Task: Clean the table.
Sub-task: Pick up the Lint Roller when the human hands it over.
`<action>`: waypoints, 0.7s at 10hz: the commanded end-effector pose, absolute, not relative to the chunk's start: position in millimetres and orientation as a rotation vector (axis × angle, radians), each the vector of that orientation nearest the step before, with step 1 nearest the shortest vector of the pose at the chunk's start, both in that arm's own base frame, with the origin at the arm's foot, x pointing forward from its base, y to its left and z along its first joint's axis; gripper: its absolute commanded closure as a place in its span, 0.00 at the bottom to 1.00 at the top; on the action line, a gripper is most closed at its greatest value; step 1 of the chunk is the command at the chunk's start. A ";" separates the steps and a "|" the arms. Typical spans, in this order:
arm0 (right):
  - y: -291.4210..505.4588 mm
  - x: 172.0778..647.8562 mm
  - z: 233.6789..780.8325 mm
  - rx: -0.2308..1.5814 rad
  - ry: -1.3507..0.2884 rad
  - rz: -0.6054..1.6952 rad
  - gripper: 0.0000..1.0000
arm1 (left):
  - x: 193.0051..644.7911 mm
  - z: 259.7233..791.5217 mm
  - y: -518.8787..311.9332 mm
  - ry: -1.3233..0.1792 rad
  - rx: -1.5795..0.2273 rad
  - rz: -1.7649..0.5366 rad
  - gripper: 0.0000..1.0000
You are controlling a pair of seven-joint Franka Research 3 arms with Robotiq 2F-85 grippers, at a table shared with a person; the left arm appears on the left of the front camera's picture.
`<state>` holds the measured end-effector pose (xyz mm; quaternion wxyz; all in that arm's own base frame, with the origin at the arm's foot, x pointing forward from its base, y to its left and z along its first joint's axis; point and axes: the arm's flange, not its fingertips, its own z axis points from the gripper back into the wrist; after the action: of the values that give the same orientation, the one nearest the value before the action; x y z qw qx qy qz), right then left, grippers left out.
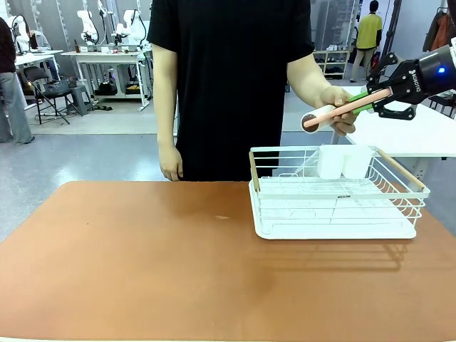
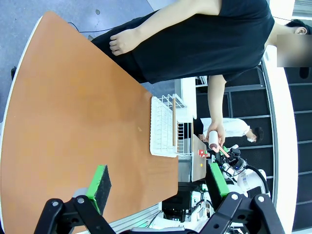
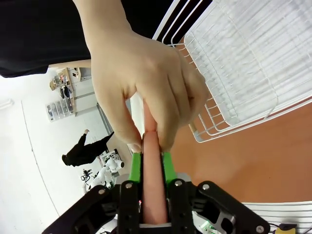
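Note:
Above the far right of the reddish-brown table (image 1: 142, 271), a person's hand (image 1: 340, 107) holds out a lint roller (image 1: 315, 120) with a pink handle and a white head. My right gripper (image 1: 366, 100) is shut on the free end of that handle. In the right wrist view the pink handle (image 3: 151, 146) runs between the green pads, with the person's fingers (image 3: 141, 83) still pinching it just past my fingertips. My left gripper (image 2: 158, 187) hangs open and holds nothing, high over the table (image 2: 73, 122).
A white wire rack (image 1: 335, 210) with wooden handles stands on the table's right side, with white cups (image 1: 344, 161) at its back. The person stands at the far edge, the other hand (image 1: 171, 162) hanging down. A smaller white table (image 1: 420, 135) lies behind my right arm.

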<state>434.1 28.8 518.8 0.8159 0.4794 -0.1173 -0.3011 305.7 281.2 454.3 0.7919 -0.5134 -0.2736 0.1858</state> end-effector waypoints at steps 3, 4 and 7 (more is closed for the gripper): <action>28.2 434.1 518.9 1.023 -0.251 -0.643 1.00 | 303.1 454.4 281.3 -0.615 -1.124 0.381 0.00; 28.2 434.1 518.9 1.023 -0.251 -0.643 1.00 | 303.1 454.4 281.3 -0.615 -1.124 0.381 0.00; 28.2 434.1 518.9 1.023 -0.251 -0.643 1.00 | 303.1 454.4 281.3 -0.615 -1.124 0.381 0.00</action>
<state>434.1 27.2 518.4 0.8156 0.4794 -0.1177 -0.3018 305.7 281.2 454.3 0.7919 -0.5134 -0.2736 0.1858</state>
